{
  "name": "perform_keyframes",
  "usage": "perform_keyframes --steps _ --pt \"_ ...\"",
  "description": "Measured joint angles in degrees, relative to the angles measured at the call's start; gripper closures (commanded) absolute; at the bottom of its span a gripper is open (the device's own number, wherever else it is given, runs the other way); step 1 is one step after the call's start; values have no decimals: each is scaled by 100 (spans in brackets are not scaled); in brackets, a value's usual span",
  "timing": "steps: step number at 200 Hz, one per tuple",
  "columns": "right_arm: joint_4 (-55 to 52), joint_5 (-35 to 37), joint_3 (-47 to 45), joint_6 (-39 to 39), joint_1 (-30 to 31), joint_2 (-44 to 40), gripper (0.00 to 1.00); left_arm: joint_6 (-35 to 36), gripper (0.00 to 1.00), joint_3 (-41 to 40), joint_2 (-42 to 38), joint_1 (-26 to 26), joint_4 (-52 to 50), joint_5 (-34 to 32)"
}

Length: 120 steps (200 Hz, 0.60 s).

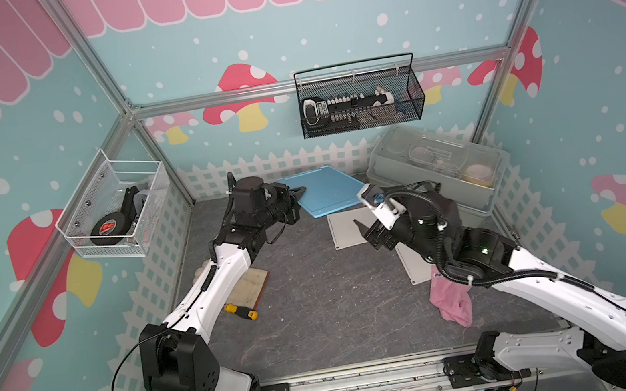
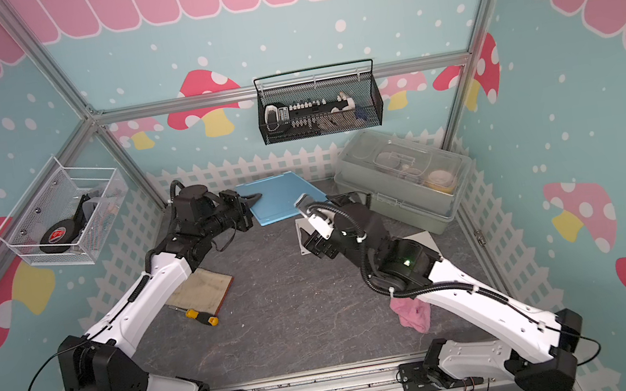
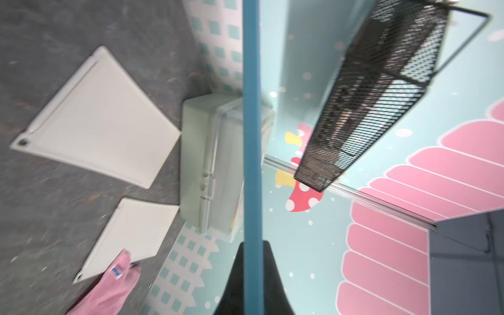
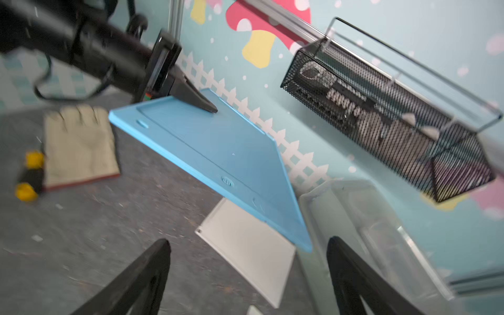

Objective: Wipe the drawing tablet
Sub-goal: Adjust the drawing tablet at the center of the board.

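Observation:
The drawing tablet (image 1: 327, 190) (image 2: 282, 199) is a flat blue board, held tilted above the back of the table. My left gripper (image 1: 300, 191) (image 3: 252, 272) is shut on its left edge, which the left wrist view shows edge-on (image 3: 252, 136). The right wrist view shows the tablet's face (image 4: 218, 152) with the left gripper (image 4: 201, 103) clamped on it. My right gripper (image 1: 367, 230) (image 4: 247, 241) is open and empty, just in front of the tablet's right corner and not touching it. A pink cloth (image 1: 451, 302) (image 2: 411, 314) lies crumpled on the table under my right arm.
Two white boards (image 1: 345, 227) (image 1: 414, 265) lie flat below the tablet and my right wrist. A clear storage box (image 1: 433, 170) stands at the back right. A black mesh basket (image 1: 360, 101) hangs on the back wall. A glove (image 4: 79, 144) and a yellow-handled screwdriver (image 1: 240, 311) lie at the left.

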Motion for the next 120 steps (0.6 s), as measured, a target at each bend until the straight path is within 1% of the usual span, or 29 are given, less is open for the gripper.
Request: perform_keyframes --steps 16,34,46,61,73,91,120 --pt "131 -546 -181 1410 -343 -428 10 39 100 -192 4 -7 750 -101" --pt "981 -1198 -846 3128 -791 -765 13 61 100 -496 11 -55 1580 -264" --pt "1668 -1497 -1268 4105 -881 -702 14 87 100 -656 35 -105 2020 -358" --pt "2546 -1812 -1611 5145 -894 -289 15 127 100 -815 50 -186 2441 -457" --pt "3029 -1958 -1729 5751 -894 105 15 149 100 -968 50 -267 2715 -531" --pt "3560 -2100 -1805 6476 -896 509 19 153 100 -1226 50 -415 3202 -680" --pt "4332 -2140 -1808 7254 -896 785 25 146 100 -1528 35 -566 3641 -852"
